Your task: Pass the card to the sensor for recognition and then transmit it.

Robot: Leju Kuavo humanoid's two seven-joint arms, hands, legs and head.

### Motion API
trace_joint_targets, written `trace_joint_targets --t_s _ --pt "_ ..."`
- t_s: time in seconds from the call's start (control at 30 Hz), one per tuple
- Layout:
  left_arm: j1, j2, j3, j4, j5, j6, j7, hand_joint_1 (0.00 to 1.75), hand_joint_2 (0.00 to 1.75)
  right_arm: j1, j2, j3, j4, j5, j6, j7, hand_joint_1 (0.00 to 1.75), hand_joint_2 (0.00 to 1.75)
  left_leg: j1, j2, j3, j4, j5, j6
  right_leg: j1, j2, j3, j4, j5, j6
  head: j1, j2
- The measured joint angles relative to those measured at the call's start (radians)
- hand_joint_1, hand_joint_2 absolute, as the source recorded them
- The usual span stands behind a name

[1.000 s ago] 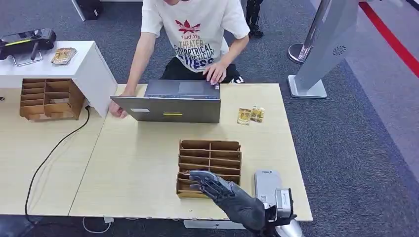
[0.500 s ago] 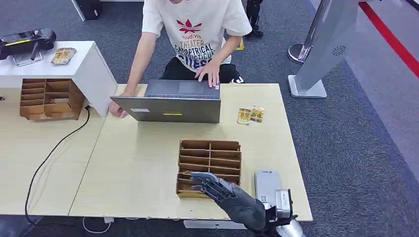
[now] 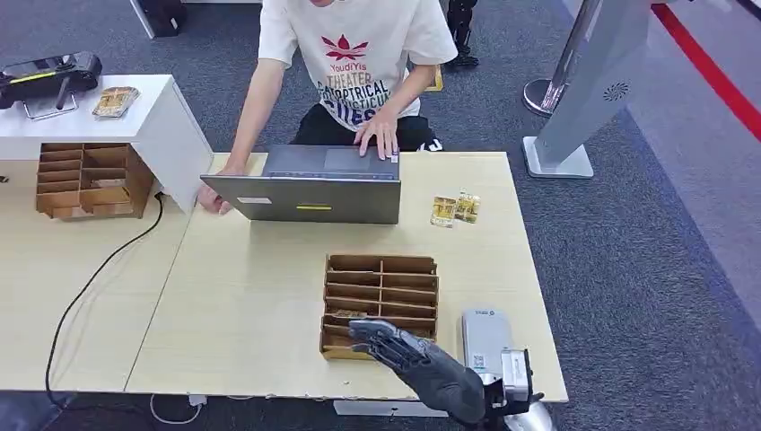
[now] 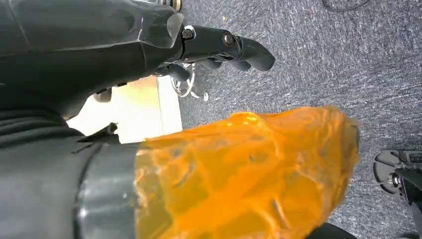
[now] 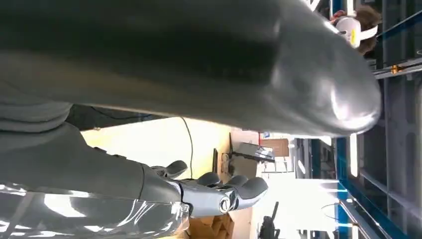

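I see my right hand [image 3: 395, 346] over the near edge of the wooden rack [image 3: 381, 287], fingers spread and holding nothing. The cards [image 3: 455, 208] lie on the table [image 3: 242, 296] past the rack, near the laptop [image 3: 310, 184]: two small gold, glossy pieces side by side, print too small to read. The grey sensor [image 3: 485, 334] sits just beside the rack. My left hand [image 4: 226, 47] hangs over carpet, fingers apart. The person's shirt [image 3: 354, 54] reads "THEATER".

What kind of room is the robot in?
Probably an office-like test or demo space. A person works at a laptop on a wooden table, grey carpet covers the floor, and a card organizer sits near the right hand.
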Motion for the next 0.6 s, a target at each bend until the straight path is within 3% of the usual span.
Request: trace_joint_targets --t_s 0.6 --pt "0.0 0.001 0.002 0.0 0.002 0.003 0.003 0.0 0.0 0.031 -0.035 0.001 0.029 0.049 0.031 -0.014 0.0 0.0 0.0 0.0 0.0 0.0 0.0 0.0 0.0 0.0 0.0 0.0 0.0 0.0 0.0 0.0"
